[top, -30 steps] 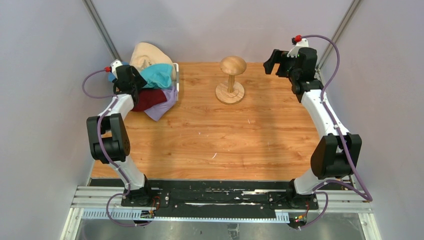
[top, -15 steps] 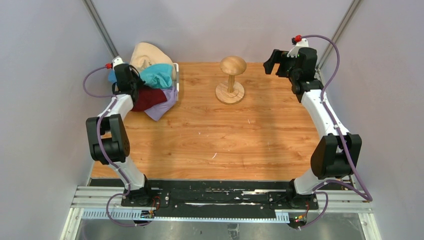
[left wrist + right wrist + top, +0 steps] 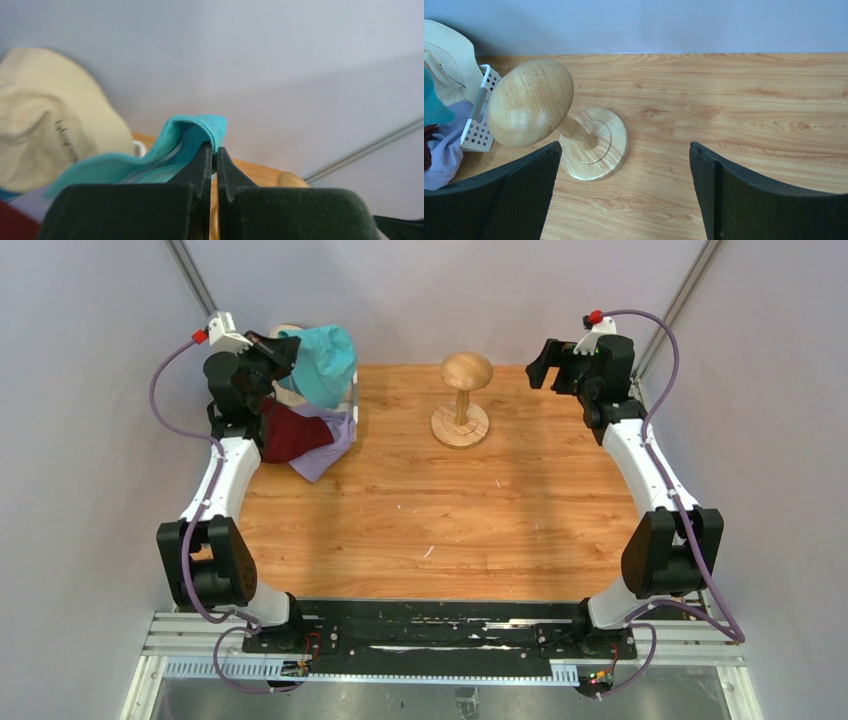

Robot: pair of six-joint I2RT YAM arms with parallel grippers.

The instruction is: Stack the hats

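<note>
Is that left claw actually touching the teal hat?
Touching. The left wrist view shows the left gripper pinched shut on a fold of the teal hat, with cloth caught between its fingertips.

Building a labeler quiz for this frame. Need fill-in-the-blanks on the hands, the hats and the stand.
1. The soft cloth bucket hat pinched in the left hand is coloured ____.
2. The right hand is ____ and holds nothing.
3. The wooden mushroom-shaped stand bears ____ hats.
Missing words: teal; open; no.
</note>
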